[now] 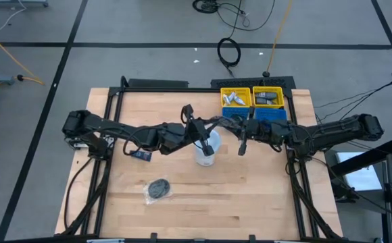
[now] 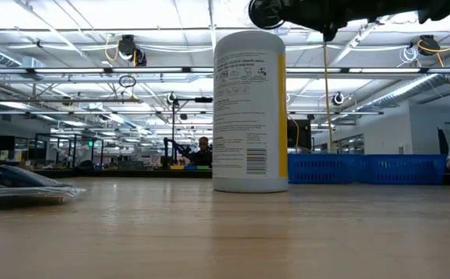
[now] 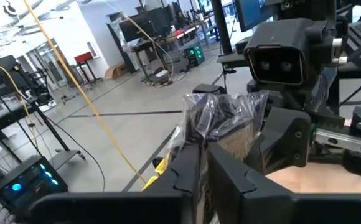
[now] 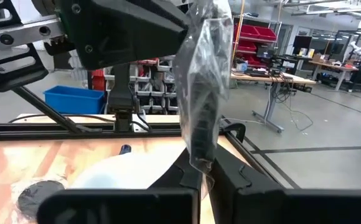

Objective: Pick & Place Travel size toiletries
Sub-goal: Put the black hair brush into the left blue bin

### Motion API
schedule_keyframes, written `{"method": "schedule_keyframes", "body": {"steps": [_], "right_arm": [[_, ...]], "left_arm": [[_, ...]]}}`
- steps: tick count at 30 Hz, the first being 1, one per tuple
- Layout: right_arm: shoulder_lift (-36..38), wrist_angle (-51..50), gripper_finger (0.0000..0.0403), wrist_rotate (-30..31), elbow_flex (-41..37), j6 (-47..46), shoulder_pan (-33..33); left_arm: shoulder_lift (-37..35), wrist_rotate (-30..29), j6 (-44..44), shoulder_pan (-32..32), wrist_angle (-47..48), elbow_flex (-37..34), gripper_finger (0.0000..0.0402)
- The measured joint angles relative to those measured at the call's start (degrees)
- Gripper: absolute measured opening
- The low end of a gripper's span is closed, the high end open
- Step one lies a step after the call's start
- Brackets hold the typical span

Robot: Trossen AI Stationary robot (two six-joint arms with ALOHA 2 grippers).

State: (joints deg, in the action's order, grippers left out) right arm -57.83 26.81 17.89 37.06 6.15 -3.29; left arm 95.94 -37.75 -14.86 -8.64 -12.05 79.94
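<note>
Both claws meet in air above desk point(image 1: 250, 189), over white tub point(image 1: 206, 150); clear-wrapped disc point(image 4: 200, 87) between them; right claw point(image 4: 206, 177) pinching wrap; left claw point(image 3: 204, 163) nearly closed on same wrap; second disc point(image 1: 159, 189) lying on desk, nearer front edge.

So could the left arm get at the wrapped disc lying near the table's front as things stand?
Probably not yet: the left gripper is pinching another wrapped disc with the right gripper. The way to the lying disc looks clear.

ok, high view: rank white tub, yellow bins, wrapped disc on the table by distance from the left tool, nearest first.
From the left tool:
1. White tub, just below it, table centre.
2. Yellow bins, back right.
3. Wrapped disc, front left, clearly farther than the bins.
</note>
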Motion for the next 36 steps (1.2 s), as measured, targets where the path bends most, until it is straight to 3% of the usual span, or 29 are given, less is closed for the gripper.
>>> {"method": "schedule_keyframes", "body": {"steps": [6,13,18,26,36], "right_arm": [[0.42,-0.5,0.0001,4.94,0.0,1.9,-0.04],[2.17,-7.62,0.0001,13.06,0.0,2.02,1.73],[2.24,-12.98,0.0,19.65,0.0,1.12,4.04],[1.95,-23.7,0.0,19.78,0.02,-4.95,9.13],[1.55,-37.88,0.0,19.52,0.02,-8.74,14.24]], "left_arm": [[-2.03,-2.61,-2.05,0.04,4.94,0.0,0.0093],[-7.02,-5.8,7.88,-0.17,21.32,0.0,0.0138],[-9.72,-5.8,15.24,-0.17,35.57,0.0,0.0137],[-10.95,-5.8,28.64,-0.73,52.88,0.0,0.0123],[-10.93,-5.25,38.84,-2.38,65.84,0.0,0.0122]]}}
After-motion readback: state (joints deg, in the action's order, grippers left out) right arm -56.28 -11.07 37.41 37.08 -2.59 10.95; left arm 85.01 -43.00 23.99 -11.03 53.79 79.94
